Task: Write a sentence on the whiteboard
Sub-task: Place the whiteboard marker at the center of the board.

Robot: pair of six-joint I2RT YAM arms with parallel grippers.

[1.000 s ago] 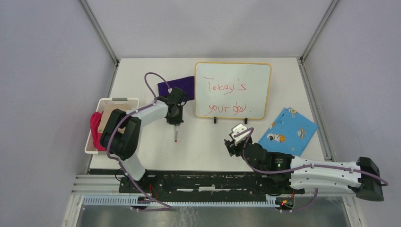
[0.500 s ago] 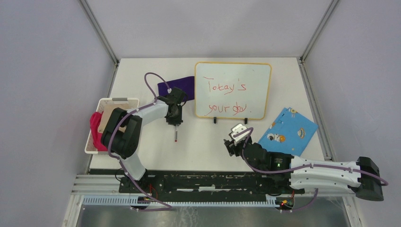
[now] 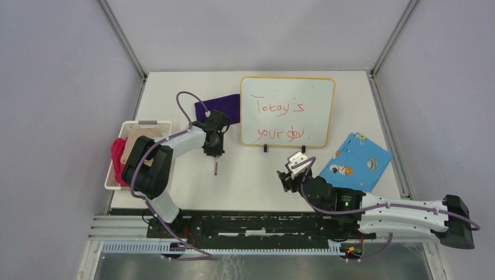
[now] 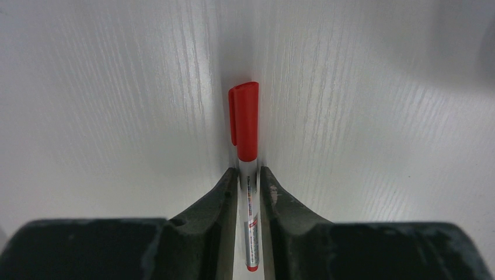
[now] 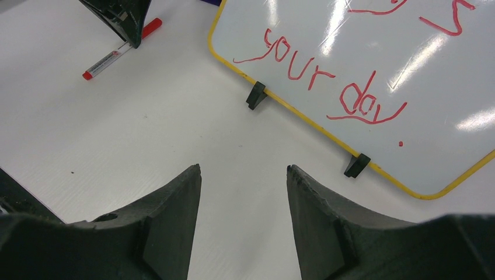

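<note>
The whiteboard stands at the back middle on two black feet. The red sentence on it reads "Totay's your day." in two lines. Part of the board and the words "your day" show in the right wrist view. My left gripper is shut on a capped red marker, low over the table left of the board. The marker looks to rest on the table. My right gripper is open and empty in front of the board.
A white basket with a red cloth stands at the left edge. A purple cloth lies behind my left gripper. A blue patterned sheet lies right of the board.
My left gripper has shifted slightly left and nearer with the marker. My right arm has barely moved.
</note>
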